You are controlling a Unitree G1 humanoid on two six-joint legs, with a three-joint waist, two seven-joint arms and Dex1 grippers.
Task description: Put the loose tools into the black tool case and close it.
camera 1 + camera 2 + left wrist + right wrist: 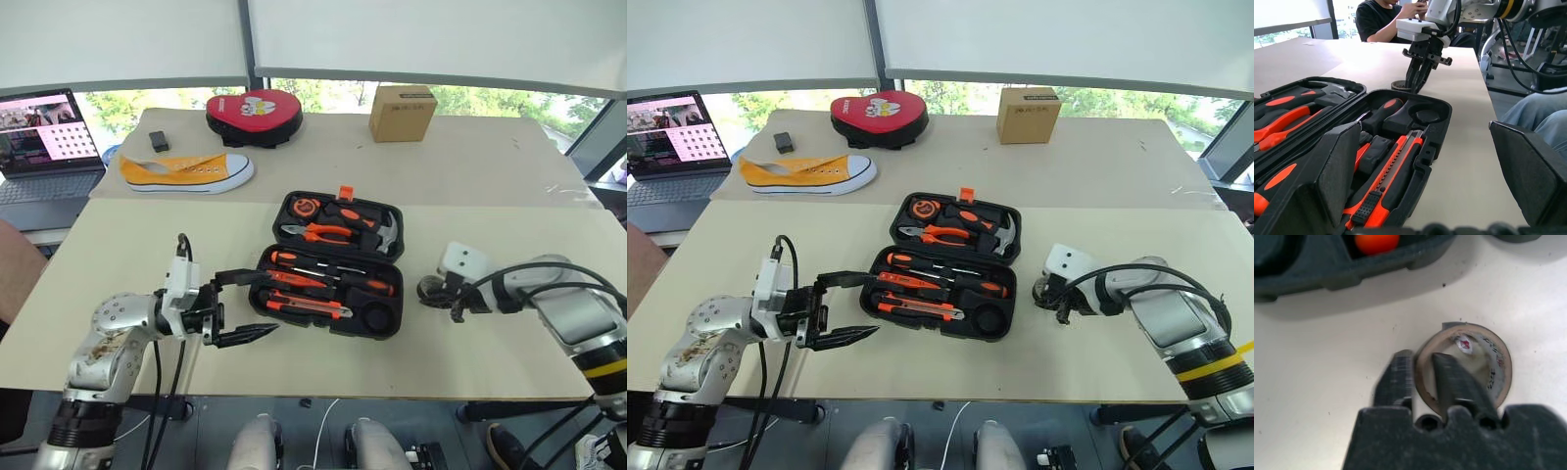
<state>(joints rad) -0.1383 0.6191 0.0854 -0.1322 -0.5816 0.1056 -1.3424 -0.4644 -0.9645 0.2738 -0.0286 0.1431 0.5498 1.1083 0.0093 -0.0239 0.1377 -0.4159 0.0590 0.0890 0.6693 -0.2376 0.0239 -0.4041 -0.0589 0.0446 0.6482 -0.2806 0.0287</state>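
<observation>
Office-like lab: laptop [44,142], window blinds [421,39], worktables [490,157].

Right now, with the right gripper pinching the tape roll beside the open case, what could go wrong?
1. The right gripper holds only one wall of the tape roll; it may swing or slip on lifting.
2. The round recess lies near the tool case corner; a slightly off drop could land on the rim.

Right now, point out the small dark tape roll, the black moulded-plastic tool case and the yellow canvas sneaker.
small dark tape roll [1501,363]: right wrist view, on its rim.
black moulded-plastic tool case [384,328]: left eye view, on its near right rim.
yellow canvas sneaker [176,174]: left eye view, on its yellow side.
</observation>
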